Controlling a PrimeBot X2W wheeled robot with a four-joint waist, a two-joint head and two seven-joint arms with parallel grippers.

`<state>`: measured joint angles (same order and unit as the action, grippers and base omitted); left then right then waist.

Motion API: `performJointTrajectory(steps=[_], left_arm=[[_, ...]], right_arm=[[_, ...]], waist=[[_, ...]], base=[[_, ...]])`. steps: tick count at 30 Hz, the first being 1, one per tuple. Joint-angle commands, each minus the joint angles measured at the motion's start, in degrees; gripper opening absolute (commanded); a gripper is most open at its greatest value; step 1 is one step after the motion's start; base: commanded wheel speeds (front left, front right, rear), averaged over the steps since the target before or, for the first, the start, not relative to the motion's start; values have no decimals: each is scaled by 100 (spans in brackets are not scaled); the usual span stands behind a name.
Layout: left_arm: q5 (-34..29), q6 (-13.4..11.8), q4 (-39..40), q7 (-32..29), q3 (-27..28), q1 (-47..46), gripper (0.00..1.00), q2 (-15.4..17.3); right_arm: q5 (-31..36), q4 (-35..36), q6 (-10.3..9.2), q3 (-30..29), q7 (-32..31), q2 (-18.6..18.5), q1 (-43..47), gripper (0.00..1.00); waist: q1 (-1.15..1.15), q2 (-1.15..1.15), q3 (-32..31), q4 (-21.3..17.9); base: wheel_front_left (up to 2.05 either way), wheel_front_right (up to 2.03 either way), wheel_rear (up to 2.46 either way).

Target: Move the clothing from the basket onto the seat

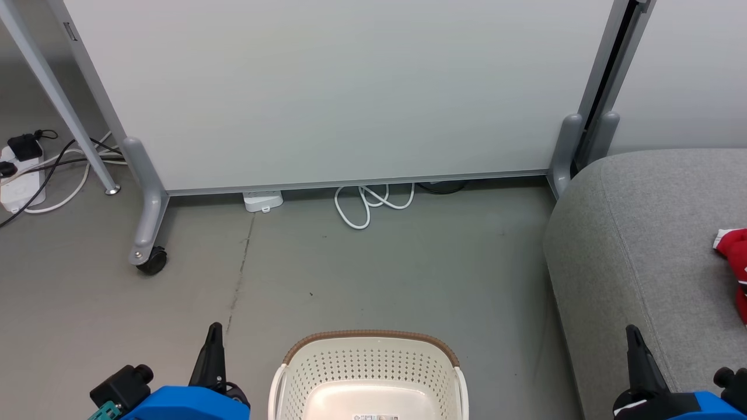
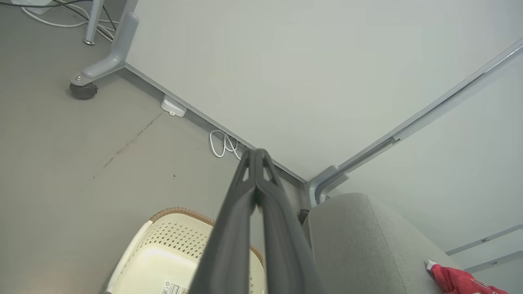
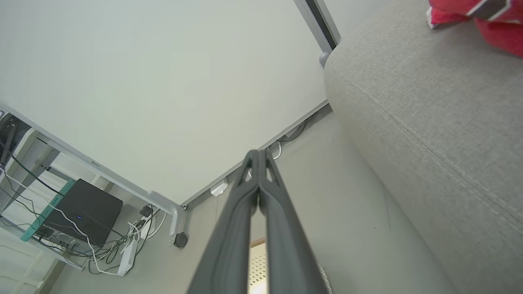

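Observation:
The cream perforated basket (image 1: 369, 373) with a brown rim band stands on the floor at the bottom centre; the part of its inside that shows holds no clothing. Red clothing (image 1: 735, 262) with white trim lies on the grey seat (image 1: 648, 251) at the right edge, and it shows again as red clothing (image 2: 461, 281) in the left wrist view and red clothing (image 3: 478, 16) in the right wrist view. My left gripper (image 1: 214, 329) is shut, left of the basket, holding nothing. My right gripper (image 1: 632, 332) is shut in front of the seat's near part, empty.
A wheeled white partition panel (image 1: 350, 87) stands across the back, with a caster foot (image 1: 150, 259) at left. A coiled white cable (image 1: 370, 204) and a small white box (image 1: 262, 201) lie at its base. A power strip with cables (image 1: 23, 169) sits far left.

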<state>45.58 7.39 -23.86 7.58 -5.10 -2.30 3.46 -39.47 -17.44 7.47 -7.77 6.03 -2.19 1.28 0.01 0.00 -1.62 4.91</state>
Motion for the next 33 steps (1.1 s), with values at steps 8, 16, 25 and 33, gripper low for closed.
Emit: performJointTrajectory(steps=[8,16,25,33], left_arm=[[701,5,221,-175,162,-197,0,47],[1245,7,328,-320,268,-232,0,53],[1801,8,434,-471,391,-254,0,56],[2259,9,526,-599,487,-287,0,56]], right_arm=[[-778,134,2,20,-184,-53,-237,0],[-1370,167,2,34,-327,-59,-313,0],[-1985,196,3,49,-474,-64,-395,0],[-2486,222,3,61,-595,-68,-454,0]], waist=[[-1,0,16,-44],[-1,0,32,-86],[-1,0,49,-134],[-1,0,65,-176]], base=[[0,0,0],[0,0,0],[0,0,0],[0,0,0]])
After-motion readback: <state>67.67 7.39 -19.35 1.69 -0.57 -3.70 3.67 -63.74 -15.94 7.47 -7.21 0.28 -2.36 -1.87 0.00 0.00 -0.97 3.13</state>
